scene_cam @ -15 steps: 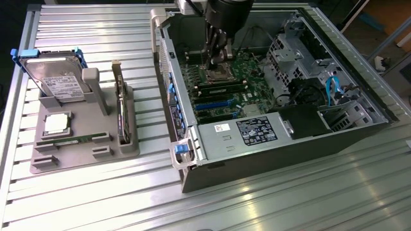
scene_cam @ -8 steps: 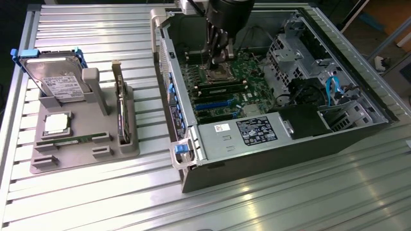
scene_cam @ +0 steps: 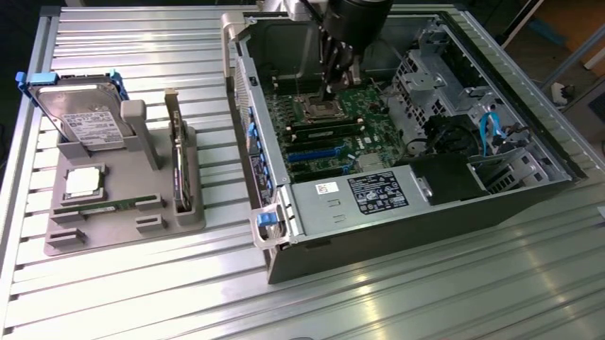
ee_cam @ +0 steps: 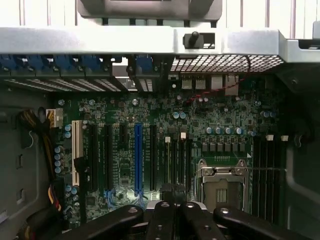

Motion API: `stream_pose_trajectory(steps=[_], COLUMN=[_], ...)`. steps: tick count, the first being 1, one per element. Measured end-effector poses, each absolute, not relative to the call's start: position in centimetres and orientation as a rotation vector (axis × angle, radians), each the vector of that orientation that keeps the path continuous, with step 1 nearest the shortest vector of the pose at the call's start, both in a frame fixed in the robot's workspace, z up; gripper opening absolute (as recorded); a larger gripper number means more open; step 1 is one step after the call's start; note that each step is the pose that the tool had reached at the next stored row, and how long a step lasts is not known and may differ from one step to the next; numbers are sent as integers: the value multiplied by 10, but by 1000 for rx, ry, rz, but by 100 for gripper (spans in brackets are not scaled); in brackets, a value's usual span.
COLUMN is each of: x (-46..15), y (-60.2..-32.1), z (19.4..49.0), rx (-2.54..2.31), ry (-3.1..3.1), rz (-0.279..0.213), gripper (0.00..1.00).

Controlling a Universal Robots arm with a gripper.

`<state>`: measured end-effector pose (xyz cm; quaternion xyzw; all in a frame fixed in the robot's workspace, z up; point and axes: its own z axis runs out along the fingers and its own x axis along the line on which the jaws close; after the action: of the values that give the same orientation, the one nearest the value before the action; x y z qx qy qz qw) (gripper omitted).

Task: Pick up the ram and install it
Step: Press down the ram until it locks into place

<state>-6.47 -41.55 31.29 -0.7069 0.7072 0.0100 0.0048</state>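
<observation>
My gripper [scene_cam: 333, 93] reaches down into the open computer case [scene_cam: 312, 227], just above the motherboard [scene_cam: 331, 152] beside the empty CPU socket [scene_cam: 315, 108]. In the wrist view the gripper [ee_cam: 174, 199] is shut, its black fingers [ee_cam: 159, 217] meeting over the dark memory slots [ee_cam: 177, 160] next to the CPU socket [ee_cam: 220, 182]. The ram is hidden: I cannot make out a green stick between the fingertips. Long dark memory slots [scene_cam: 326, 129] lie just in front of the gripper in the exterior view.
On the exterior view's left, a grey holder [scene_cam: 118, 234] carries a hard drive [scene_cam: 85, 117], a processor [scene_cam: 83, 182], an upright expansion card [scene_cam: 177, 163] and a green memory stick [scene_cam: 95, 207]. Case walls, a drive cage [scene_cam: 430, 81] and cables [scene_cam: 487, 131] surround the board.
</observation>
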Motion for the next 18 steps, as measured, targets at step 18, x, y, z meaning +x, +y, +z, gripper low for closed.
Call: stream_pose_trajectory(steps=[18], x=[-35], y=[-415], z=[322], rx=[-2214], ry=[2215], rz=[31], gripper=[11])
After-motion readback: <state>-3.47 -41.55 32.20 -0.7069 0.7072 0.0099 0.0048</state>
